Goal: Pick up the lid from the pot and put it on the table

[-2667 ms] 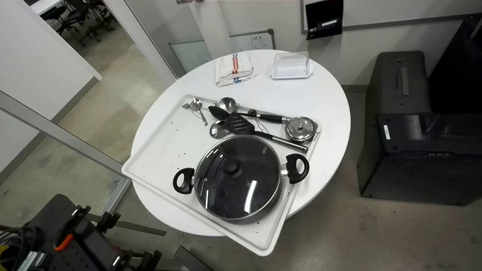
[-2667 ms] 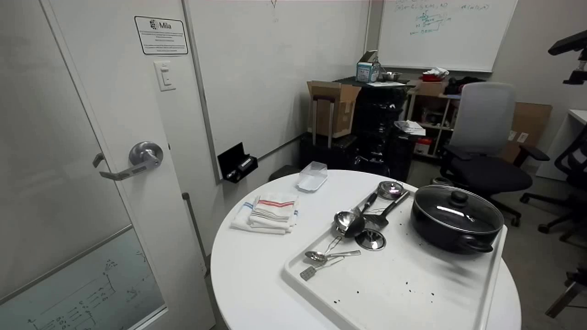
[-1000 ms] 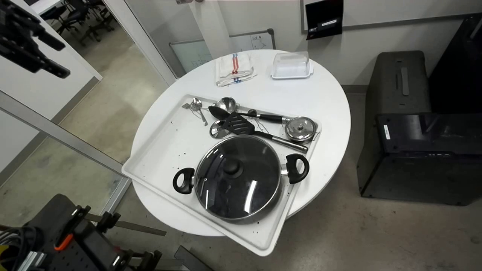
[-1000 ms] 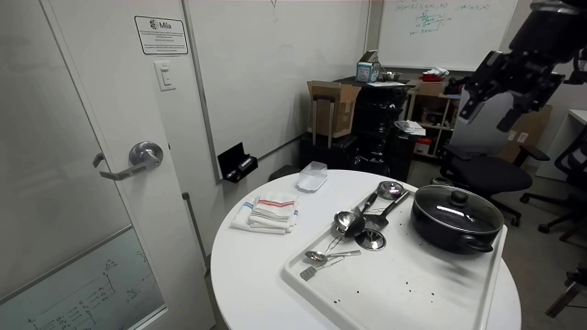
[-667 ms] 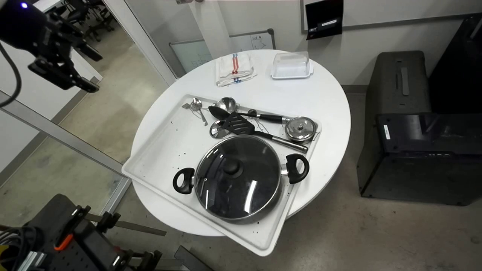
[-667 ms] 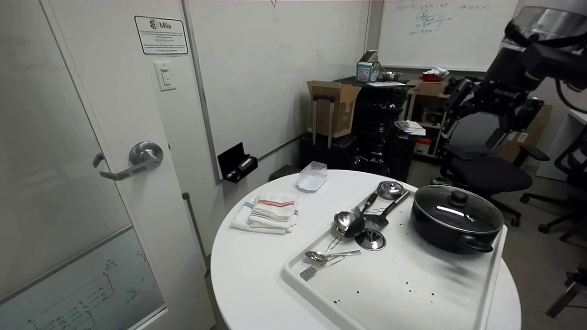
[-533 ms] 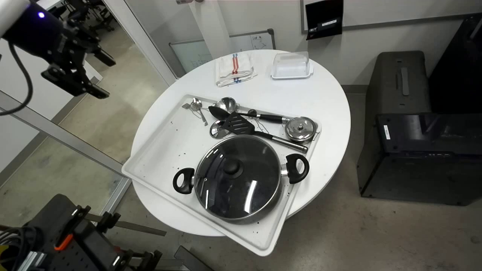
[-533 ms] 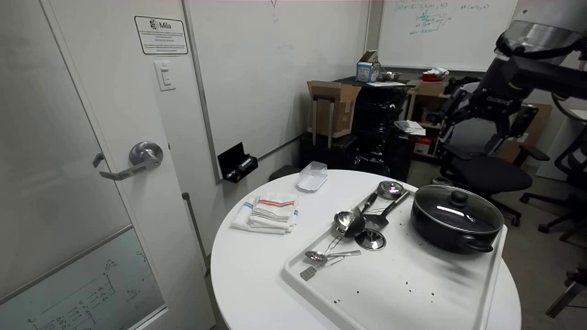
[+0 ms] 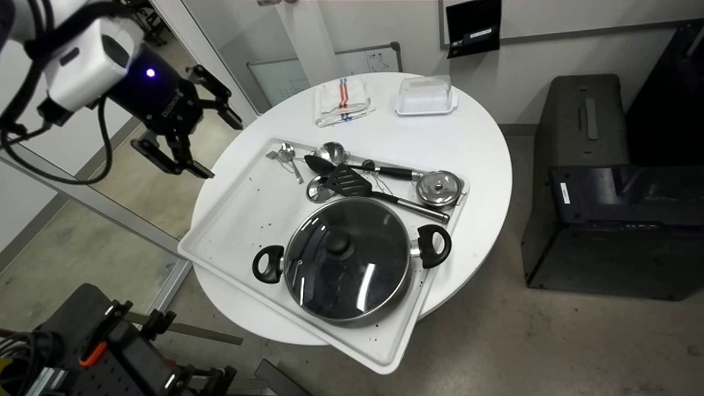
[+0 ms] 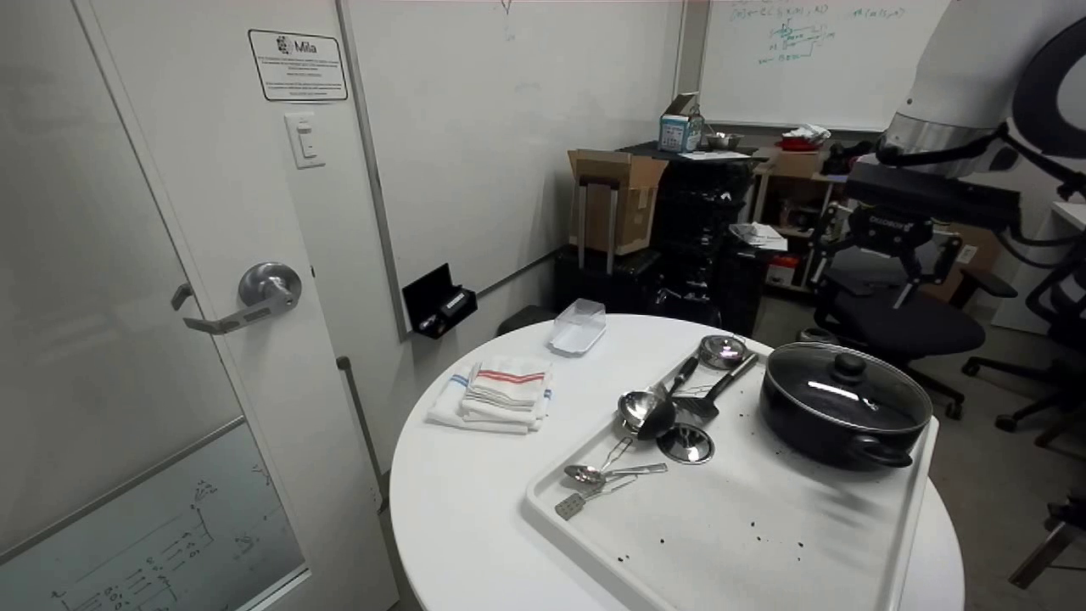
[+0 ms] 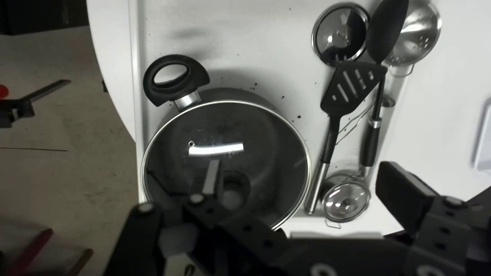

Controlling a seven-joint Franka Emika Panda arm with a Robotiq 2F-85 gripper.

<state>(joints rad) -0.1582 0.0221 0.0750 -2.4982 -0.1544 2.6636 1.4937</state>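
Note:
The round glass lid (image 9: 379, 236) with a thin metal rim and dark centre knob lies on the black pot (image 10: 814, 433). The lid also shows in an exterior view (image 10: 895, 395) and in the wrist view (image 11: 264, 142). The pot stands on the tray, its loop handles to the sides. The round white table (image 9: 484, 148) lies beneath and also shows in an exterior view (image 10: 475, 501). My gripper (image 9: 221, 147) is open and empty, in the air apart from the lid. In the wrist view, one finger of the gripper (image 11: 305, 180) overlaps the lid near its knob, which it partly hides.
A pale tray (image 9: 231, 220) lies on the table. It holds a black slotted spatula (image 9: 349, 181), a small lidded metal pot (image 9: 438, 188), a small metal lid (image 10: 685, 444) and several spoons and ladles. A folded towel (image 9: 344, 102) and a clear plastic box (image 9: 424, 96) stand at the table's back.
The arm has come into view. In an exterior view my open gripper has moved right and down, closer to the table. The lid, pot and utensils have not moved.

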